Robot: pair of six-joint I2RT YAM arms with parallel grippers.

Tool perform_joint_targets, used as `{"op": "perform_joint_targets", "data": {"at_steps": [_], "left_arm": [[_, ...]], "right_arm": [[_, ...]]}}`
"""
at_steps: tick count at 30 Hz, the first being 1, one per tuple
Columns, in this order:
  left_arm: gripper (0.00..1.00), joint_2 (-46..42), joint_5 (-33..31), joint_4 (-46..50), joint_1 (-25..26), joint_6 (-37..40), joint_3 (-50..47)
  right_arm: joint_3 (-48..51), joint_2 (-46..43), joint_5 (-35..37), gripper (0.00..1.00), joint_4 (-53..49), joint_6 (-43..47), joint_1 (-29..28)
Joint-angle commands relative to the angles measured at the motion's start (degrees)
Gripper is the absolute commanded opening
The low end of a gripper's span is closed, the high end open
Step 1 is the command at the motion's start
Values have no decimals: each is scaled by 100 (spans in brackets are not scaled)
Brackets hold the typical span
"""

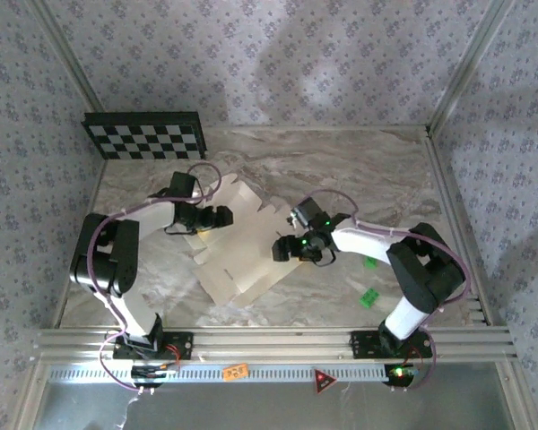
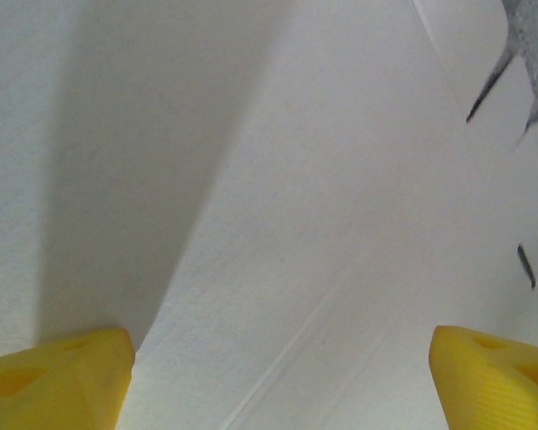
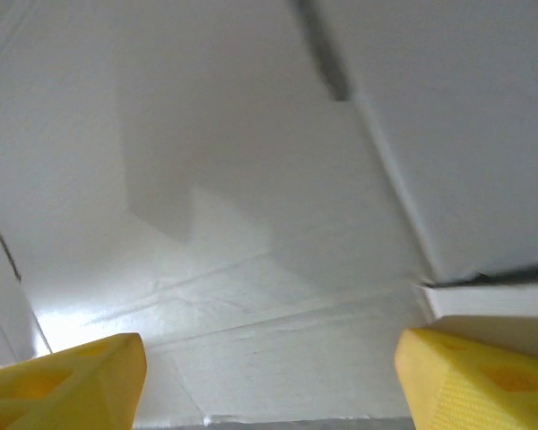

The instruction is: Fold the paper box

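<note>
Here the flat white die-cut cardboard paper box point(image 1: 240, 255) lies cornerwise on the marbled counter point(image 1: 359, 170), long axis roughly far-to-near. The left jaws hang spread over its left side and the right jaws spread over its right side, equally near, pinching nothing.

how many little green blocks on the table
2. One green block lies beside the right arm, the other nearer the front rail; the arm may hide more.

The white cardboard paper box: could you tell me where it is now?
The white cardboard paper box lies mid-table in the top view, between the left gripper and the right gripper.
</note>
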State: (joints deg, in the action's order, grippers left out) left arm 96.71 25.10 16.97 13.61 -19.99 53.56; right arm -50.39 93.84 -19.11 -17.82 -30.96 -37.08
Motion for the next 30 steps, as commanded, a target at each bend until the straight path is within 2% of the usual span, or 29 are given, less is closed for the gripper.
{"op": "perform_joint_targets", "data": {"at_steps": [1, 6, 10, 16, 20, 23, 26, 30], "left_arm": [[87, -343, -152, 280, -80, 81, -313], [87, -766, -21, 160, 34, -133, -845], [87, -1027, -49, 46, 404, -424, -1239], [87, -1377, -286, -90, 1350, -1050, -1693], [87, -1782, -408, -405, 1874, -1640, -2008], [88, -1905, -411, -725, 2164, -1909, -2083], [88, -1806, -385, -606, 2202, -1836, -1869], [89, -1781, -647, 132, 2124, -1330, -1191]], "right_arm": [[162, 90, 104, 77, -635, 308, 566], [-251, 566, -125, 74, -580, 542, 1289], [-860, 1020, -130, 73, -682, 715, 1659], [-1982, 1858, -316, 73, -696, 801, 1887], [-2854, 2527, -768, 73, -679, 986, 1951], [-3914, 3054, -984, 69, -1343, 1292, 1890], [-4353, 3008, -804, 68, -1746, 1285, 1816], [-4137, 2311, -514, 69, -1976, 1124, 1705]]}}
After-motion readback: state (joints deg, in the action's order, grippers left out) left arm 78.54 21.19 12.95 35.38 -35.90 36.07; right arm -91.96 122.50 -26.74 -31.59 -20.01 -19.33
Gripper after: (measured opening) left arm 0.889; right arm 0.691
